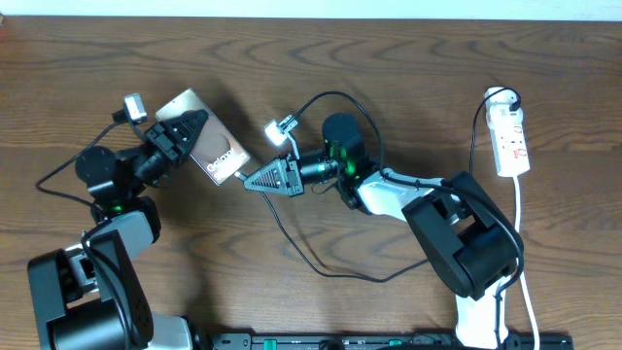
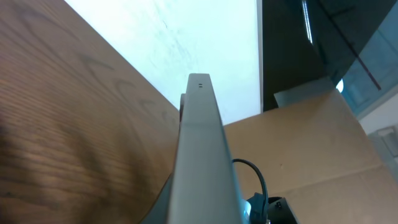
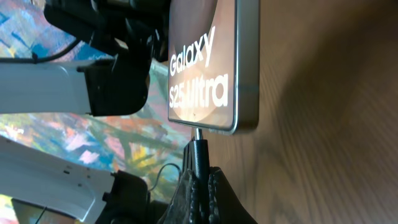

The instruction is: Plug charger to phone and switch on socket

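Note:
The phone (image 1: 216,154) is tilted up off the wood, its "Galaxy" face showing, and my left gripper (image 1: 194,126) is shut on its upper part. In the left wrist view only the phone's grey edge (image 2: 202,155) shows, running straight ahead. My right gripper (image 1: 249,180) is shut on the charger's black plug (image 3: 200,158). The plug's metal tip (image 3: 198,133) meets the bottom edge of the phone (image 3: 202,62) at the port. The charger's black cable (image 1: 321,262) loops across the table. The socket (image 1: 511,142), a white strip with red switches, lies far right, away from both grippers.
The socket's white cord (image 1: 523,243) runs down the right side past the right arm's base (image 1: 466,243). The left arm's base (image 1: 92,292) sits at the front left. A cardboard surface (image 2: 311,143) stands beyond the table in the left wrist view.

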